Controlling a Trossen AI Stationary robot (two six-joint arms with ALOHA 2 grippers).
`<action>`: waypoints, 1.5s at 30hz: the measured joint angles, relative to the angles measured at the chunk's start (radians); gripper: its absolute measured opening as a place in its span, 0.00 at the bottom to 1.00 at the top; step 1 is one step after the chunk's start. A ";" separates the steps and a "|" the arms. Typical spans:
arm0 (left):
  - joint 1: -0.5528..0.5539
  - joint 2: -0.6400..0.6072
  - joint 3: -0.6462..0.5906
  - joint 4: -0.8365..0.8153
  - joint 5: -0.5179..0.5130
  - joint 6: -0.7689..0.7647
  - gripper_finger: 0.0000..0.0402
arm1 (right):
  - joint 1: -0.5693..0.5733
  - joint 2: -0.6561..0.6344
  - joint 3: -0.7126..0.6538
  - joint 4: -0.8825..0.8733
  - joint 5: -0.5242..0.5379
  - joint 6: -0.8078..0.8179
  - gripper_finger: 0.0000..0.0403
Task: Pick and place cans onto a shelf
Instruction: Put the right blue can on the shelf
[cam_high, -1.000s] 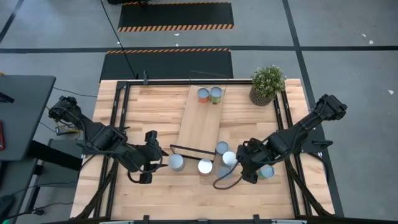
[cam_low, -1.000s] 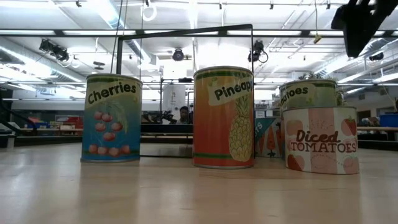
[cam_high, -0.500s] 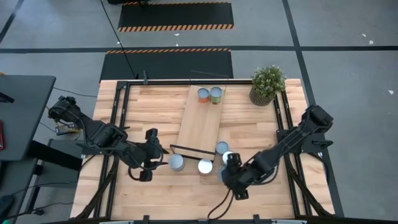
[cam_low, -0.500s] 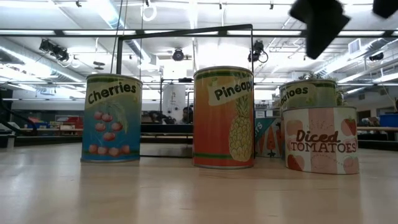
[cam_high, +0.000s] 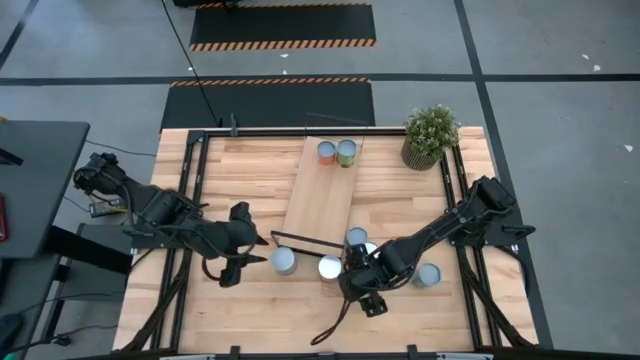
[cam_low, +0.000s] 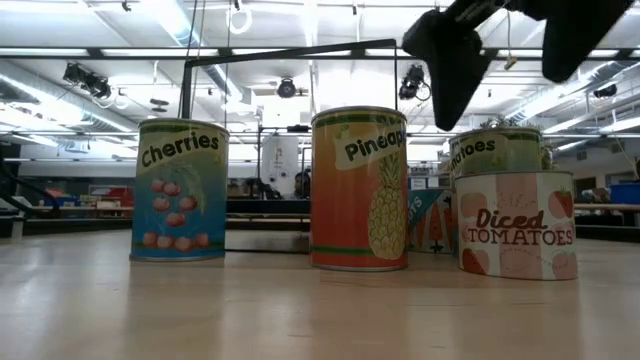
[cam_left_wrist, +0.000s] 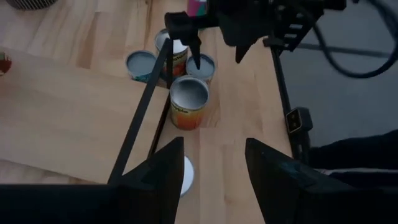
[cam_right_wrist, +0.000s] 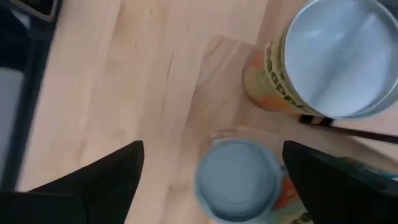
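Several cans stand by the shelf's black frame (cam_high: 310, 241): a teal cherries can (cam_high: 283, 261), an orange pineapple can (cam_high: 330, 267), a tomatoes can (cam_high: 357, 236), and one apart at the right (cam_high: 428, 275). Two more cans (cam_high: 337, 153) stand on the far end of the light-wood shelf (cam_high: 318, 200). My right gripper (cam_high: 355, 274) is open above the cluster. In its wrist view a pale-topped can (cam_right_wrist: 239, 180) lies below, between its fingers and untouched. My left gripper (cam_high: 250, 255) is open and empty just left of the cherries can.
A potted green plant (cam_high: 431, 135) stands at the table's far right corner. Black rails (cam_high: 190, 200) run along both table sides. In the low view the diced tomatoes can (cam_low: 515, 225) stands right of the pineapple can (cam_low: 360, 190), with my right gripper (cam_low: 450, 60) above them.
My right gripper has swung toward the table's left, from over the lone can at the right to above the cluster beside the pineapple can, coming lower and staying open. No can has moved.
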 joint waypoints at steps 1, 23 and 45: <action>0.000 -0.010 0.000 0.001 -0.001 -0.009 0.44 | 0.004 -0.001 0.000 -0.007 0.018 -0.027 0.98; 0.000 -0.062 0.000 0.043 -0.057 -0.005 0.44 | 0.046 -0.002 -0.013 -0.105 0.063 -0.044 0.95; 0.000 -0.063 0.001 0.056 -0.058 0.069 0.44 | -0.022 -0.007 -0.013 -0.295 0.057 0.049 0.95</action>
